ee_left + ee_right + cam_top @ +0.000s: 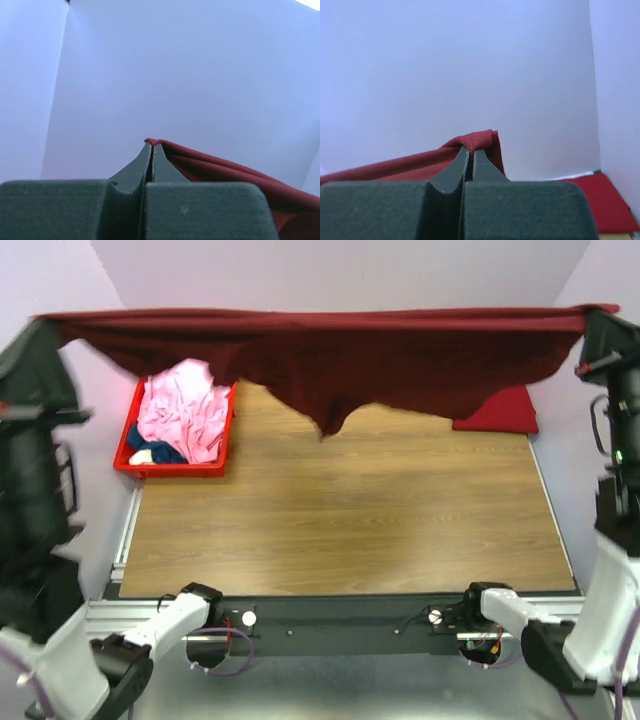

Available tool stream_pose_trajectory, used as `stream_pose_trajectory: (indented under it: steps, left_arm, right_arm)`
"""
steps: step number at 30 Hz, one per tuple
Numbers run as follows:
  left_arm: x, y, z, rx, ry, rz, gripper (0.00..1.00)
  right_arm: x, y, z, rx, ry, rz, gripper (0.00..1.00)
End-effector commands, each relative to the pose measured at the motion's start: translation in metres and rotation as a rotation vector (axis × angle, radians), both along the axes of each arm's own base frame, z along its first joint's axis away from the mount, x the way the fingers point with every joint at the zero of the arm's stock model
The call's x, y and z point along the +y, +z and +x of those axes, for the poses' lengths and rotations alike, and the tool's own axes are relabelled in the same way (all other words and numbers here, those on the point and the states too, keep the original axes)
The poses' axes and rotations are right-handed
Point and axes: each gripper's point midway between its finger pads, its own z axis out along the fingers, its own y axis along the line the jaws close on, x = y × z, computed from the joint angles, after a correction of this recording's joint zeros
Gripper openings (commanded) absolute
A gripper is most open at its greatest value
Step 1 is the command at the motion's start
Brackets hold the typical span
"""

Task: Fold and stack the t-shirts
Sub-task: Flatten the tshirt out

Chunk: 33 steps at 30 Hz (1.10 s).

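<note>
A dark maroon t-shirt [330,355] hangs stretched high above the table, spread from far left to far right, with a point of cloth dangling at its middle. My left gripper [42,328] is shut on its left corner [152,142]. My right gripper [598,318] is shut on its right corner [480,140]. A folded red t-shirt [500,410] lies flat at the table's back right, also in the right wrist view [602,200]. A crumpled pink t-shirt [185,410] and a navy one [150,452] lie in the red crate [165,468].
The red crate stands at the table's back left. The wooden tabletop [350,510] lies below the hanging shirt. White walls close the back and sides. Both arm bases sit at the near edge.
</note>
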Motion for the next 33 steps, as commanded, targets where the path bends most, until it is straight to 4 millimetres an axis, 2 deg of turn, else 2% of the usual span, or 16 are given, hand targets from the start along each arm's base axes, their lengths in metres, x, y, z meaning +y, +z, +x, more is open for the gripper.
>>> stream_pose_trajectory:
  steps: [1, 7, 10, 12, 14, 15, 17, 18, 22, 23, 26, 28, 29, 31, 32, 33]
  left_arm:
    - [0.024, 0.016, -0.037, -0.092, 0.098, 0.011, 0.00]
    - [0.035, 0.012, -0.073, -0.122, 0.103, 0.013, 0.00]
    - [0.025, -0.001, -0.054, -0.078, 0.082, 0.040, 0.00]
    - [0.010, -0.023, -0.019, 0.001, 0.058, 0.078, 0.00]
    - [-0.002, -0.041, 0.009, 0.049, 0.040, 0.103, 0.00]
    - [-0.014, -0.073, 0.043, 0.136, 0.029, 0.132, 0.00]
    - [-0.027, -0.100, 0.076, 0.188, 0.013, 0.155, 0.00]
    - [-0.040, -0.142, 0.112, 0.289, 0.001, 0.191, 0.00]
    - [-0.074, -0.248, 0.210, 0.516, -0.025, 0.248, 0.00]
    - [-0.074, -0.249, 0.212, 0.511, -0.023, 0.246, 0.00]
    - [-0.097, -0.336, 0.286, 0.699, -0.028, 0.311, 0.00]
    - [-0.104, -0.352, 0.314, 0.737, -0.023, 0.327, 0.00]
    - [-0.112, -0.378, 0.339, 0.788, -0.026, 0.348, 0.00]
    - [-0.119, -0.401, 0.362, 0.831, -0.037, 0.365, 0.00]
    - [-0.125, -0.439, 0.378, 0.905, -0.056, 0.390, 0.00]
    - [-0.131, -0.435, 0.389, 0.896, -0.065, 0.389, 0.00]
  right_arm:
    - [-0.014, -0.007, -0.030, 0.003, -0.091, -0.066, 0.01]
    - [-0.010, -0.005, -0.070, -0.048, -0.087, -0.115, 0.06]
    - [-0.002, -0.021, -0.064, -0.020, -0.041, -0.125, 0.08]
    - [0.002, -0.038, -0.047, 0.023, -0.013, -0.127, 0.08]
    - [0.012, -0.080, -0.016, 0.131, 0.058, -0.132, 0.08]
    - [0.012, -0.096, -0.005, 0.168, 0.069, -0.126, 0.08]
    - [0.013, -0.141, 0.026, 0.282, 0.090, -0.098, 0.07]
    - [0.012, -0.182, 0.048, 0.362, 0.096, -0.082, 0.07]
    - [-0.001, -0.315, 0.112, 0.601, 0.045, 0.011, 0.01]
    - [-0.003, -0.337, 0.122, 0.635, 0.034, 0.030, 0.01]
    - [-0.010, -0.407, 0.162, 0.723, 0.001, 0.064, 0.01]
    - [-0.011, -0.438, 0.180, 0.762, 0.001, 0.063, 0.01]
    - [-0.013, -0.471, 0.193, 0.819, -0.002, 0.057, 0.01]
    - [-0.015, -0.482, 0.211, 0.831, 0.003, 0.019, 0.01]
    - [-0.016, -0.495, 0.216, 0.855, 0.006, 0.002, 0.01]
    - [-0.017, -0.515, 0.223, 0.895, 0.012, -0.021, 0.01]
